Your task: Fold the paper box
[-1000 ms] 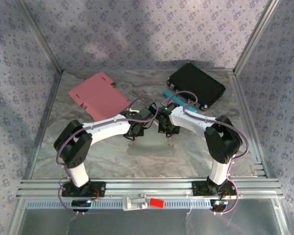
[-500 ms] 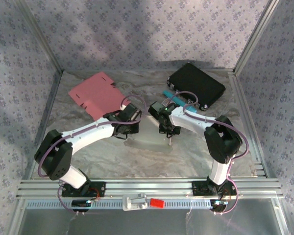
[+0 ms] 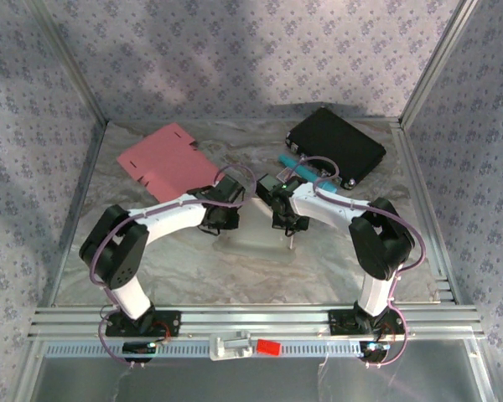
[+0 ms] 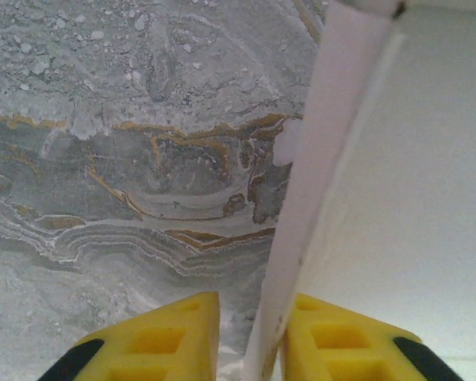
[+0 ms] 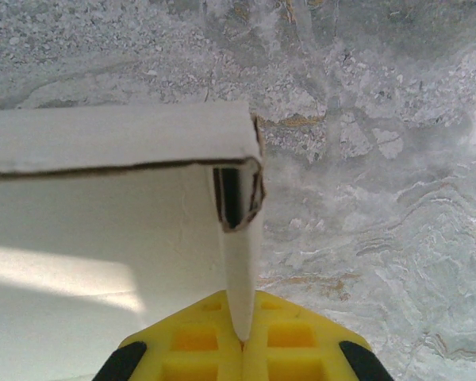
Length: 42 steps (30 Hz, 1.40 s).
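On the marble table (image 3: 193, 276), I see my left gripper (image 4: 252, 309) closing on the left wall of the white paper box (image 3: 256, 244), which sits mid-table between both arms; my right gripper (image 5: 242, 321) is clamped on the box's right wall.

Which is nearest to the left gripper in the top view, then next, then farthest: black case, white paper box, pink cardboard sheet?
1. white paper box, centre of the table, its wall between the left gripper's open fingers.
2. pink cardboard sheet, beyond it at the far left.
3. black case, far right corner.
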Each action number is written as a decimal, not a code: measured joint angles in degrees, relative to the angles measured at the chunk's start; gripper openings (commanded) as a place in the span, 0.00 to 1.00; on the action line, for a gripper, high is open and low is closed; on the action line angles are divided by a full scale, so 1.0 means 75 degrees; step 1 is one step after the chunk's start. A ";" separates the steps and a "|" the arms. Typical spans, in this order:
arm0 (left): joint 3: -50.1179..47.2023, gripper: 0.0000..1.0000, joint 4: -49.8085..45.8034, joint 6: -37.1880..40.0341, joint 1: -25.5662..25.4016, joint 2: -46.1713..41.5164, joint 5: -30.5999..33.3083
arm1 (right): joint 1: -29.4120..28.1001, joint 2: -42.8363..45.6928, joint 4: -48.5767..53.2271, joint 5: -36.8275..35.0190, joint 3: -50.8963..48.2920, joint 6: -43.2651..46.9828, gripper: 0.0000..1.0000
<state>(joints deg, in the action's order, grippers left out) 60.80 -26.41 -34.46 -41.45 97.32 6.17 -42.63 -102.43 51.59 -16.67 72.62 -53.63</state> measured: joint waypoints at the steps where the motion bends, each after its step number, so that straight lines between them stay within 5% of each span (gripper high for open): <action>1: 0.0017 0.15 0.0035 0.0017 0.0023 0.0052 -0.0026 | 0.0000 0.0000 -0.0009 0.0003 0.0000 0.0000 0.00; 6: 0.0067 0.00 0.0163 0.0055 0.0017 0.0192 -0.0052 | 0.0035 0.0000 -0.0038 0.0009 0.0000 0.0000 0.00; 13: 0.0140 0.00 0.0012 -0.0344 -0.0289 0.0192 0.0463 | 0.0035 -0.0079 -0.0055 -0.0050 0.0009 0.0000 0.00; 17: 0.0184 0.27 -0.0134 -0.0551 -0.0376 0.0184 0.0618 | 0.0020 -0.0163 0.0012 -0.0096 0.0090 0.0000 0.00; 20: 0.0329 0.35 -0.0294 -0.0580 -0.0373 0.0134 0.0600 | 0.0012 -0.0233 0.0085 -0.0143 0.0143 0.0000 0.00; 32: 0.0994 0.39 -0.0801 -0.0825 0.0615 -0.1524 -0.0006 | 0.0388 -0.0772 0.0615 0.0294 0.0717 -0.0335 0.00; 42: 0.0927 0.33 -0.1684 -0.1072 0.1612 -0.2955 -0.0364 | 0.1329 -0.0921 0.1055 0.1926 0.0513 -0.2556 0.00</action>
<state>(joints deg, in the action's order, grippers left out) 67.75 -39.05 -42.50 -29.36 75.16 3.44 -32.67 -109.34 59.51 -2.22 76.47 -72.79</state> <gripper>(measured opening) 0.342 0.051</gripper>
